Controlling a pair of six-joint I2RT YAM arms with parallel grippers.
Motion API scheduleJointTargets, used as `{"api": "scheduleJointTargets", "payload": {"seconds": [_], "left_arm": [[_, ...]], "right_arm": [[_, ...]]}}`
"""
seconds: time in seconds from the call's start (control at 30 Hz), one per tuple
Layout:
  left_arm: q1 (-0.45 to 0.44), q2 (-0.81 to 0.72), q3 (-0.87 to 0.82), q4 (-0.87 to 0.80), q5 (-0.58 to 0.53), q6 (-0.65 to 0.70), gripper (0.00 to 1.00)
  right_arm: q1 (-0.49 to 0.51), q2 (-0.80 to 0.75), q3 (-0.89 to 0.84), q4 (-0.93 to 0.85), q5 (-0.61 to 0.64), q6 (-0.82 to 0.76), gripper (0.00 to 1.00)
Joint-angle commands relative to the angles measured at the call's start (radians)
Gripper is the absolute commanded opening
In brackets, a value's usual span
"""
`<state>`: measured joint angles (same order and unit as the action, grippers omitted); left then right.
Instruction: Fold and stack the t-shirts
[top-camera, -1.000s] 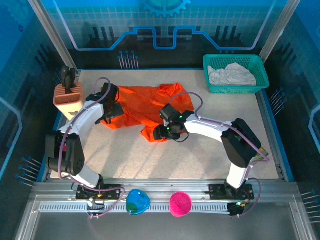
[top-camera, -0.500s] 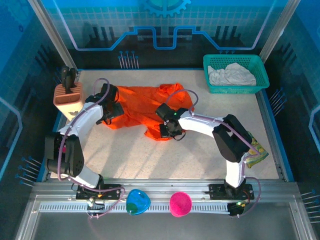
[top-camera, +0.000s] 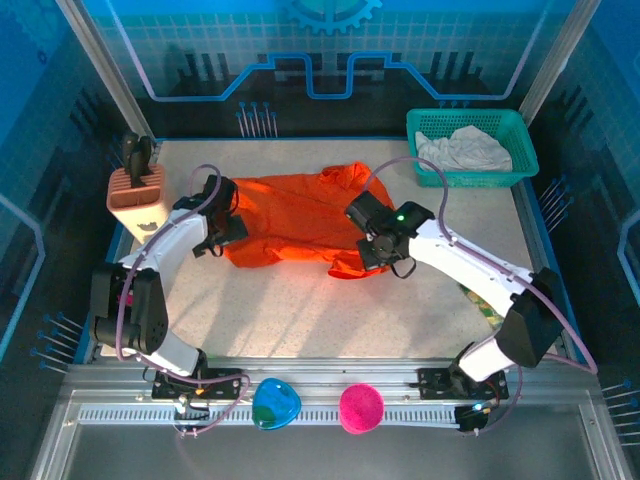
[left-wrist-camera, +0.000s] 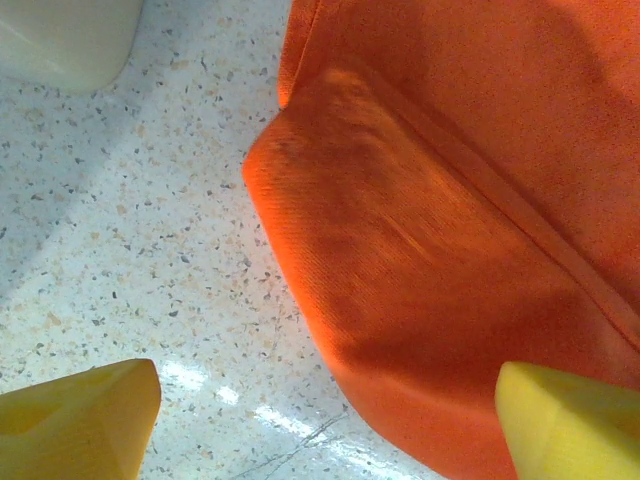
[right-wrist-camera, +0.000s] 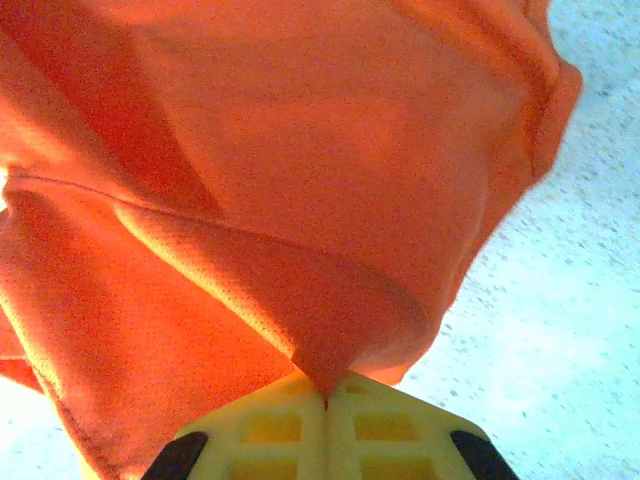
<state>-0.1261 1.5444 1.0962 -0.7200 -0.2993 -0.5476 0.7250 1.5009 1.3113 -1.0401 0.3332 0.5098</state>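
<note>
Speckled table (top-camera: 300, 310): orange shirt (top-camera: 290, 215) mid-back, teal basket (top-camera: 470, 178) back-R corner, tan holder (top-camera: 135, 195) at L edge.

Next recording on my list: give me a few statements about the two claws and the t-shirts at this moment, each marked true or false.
1. The right claw is shut on a fold of the orange t-shirt. True.
2. The left claw is clamped on the orange t-shirt. False: its fingers stand wide apart over the shirt's edge, with nothing pinched between them.
3. The pale t-shirt lies bunched in the teal basket. True.
4. The orange t-shirt is neatly folded and stacked on the pale one. False: it lies rumpled on the table, apart from the basket.
</note>
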Motion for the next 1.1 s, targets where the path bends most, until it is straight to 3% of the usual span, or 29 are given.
{"api": "scheduleJointTargets", "payload": {"seconds": [0.0, 0.1, 0.5, 0.83, 1.07], "left_arm": [[0.009, 0.008, -0.011, 0.001, 0.028, 0.008, 0.91], [0.010, 0.040, -0.016, 0.018, 0.031, -0.001, 0.94], [0.009, 0.215, 0.108, 0.073, 0.086, -0.013, 0.91], [0.009, 0.333, 0.259, 0.020, -0.003, 0.055, 0.89], [0.009, 0.438, 0.333, -0.009, 0.007, 0.084, 0.79]], "right_arm": [[-0.026, -0.047, -0.038, -0.077, -0.007, -0.031, 0.00], [-0.033, -0.064, -0.056, -0.090, -0.008, -0.037, 0.00], [-0.043, -0.062, -0.148, -0.056, -0.053, -0.041, 0.00], [-0.042, -0.053, -0.149, -0.040, -0.063, -0.046, 0.00], [-0.044, -0.062, -0.162, -0.034, -0.069, -0.044, 0.00]]}}
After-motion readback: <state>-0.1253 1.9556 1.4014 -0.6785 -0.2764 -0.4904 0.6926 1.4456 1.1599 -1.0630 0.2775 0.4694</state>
